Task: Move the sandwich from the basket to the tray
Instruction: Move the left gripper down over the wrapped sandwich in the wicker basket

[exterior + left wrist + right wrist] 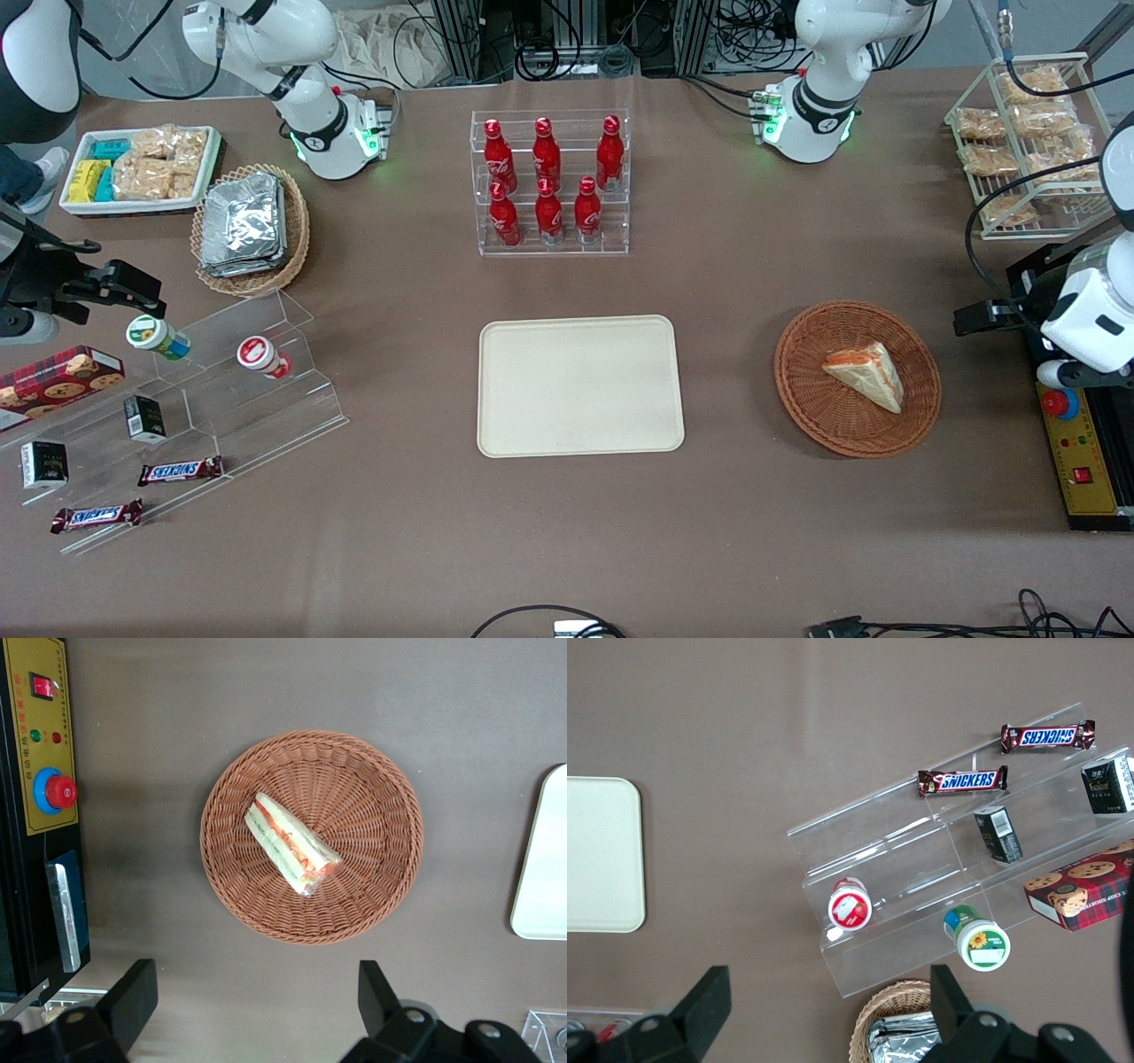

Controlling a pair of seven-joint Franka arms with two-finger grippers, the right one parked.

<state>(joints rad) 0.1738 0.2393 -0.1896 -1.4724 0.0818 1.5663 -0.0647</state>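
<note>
Front view shows one wrapped triangular sandwich (864, 375) lying in one round woven wicker basket (802, 394) on the brown tabletop (726, 283), beside one flat cream tray (580, 385), while the gripper (257, 1005) hovers above the basket, jaws wide apart, holding nothing.

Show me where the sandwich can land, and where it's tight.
The tray is bare all over. Open table lies between it and the basket holding the sandwich. Crowded: the bottle rack and snack steps. The gripper hangs above the basket, jaws open.
</note>
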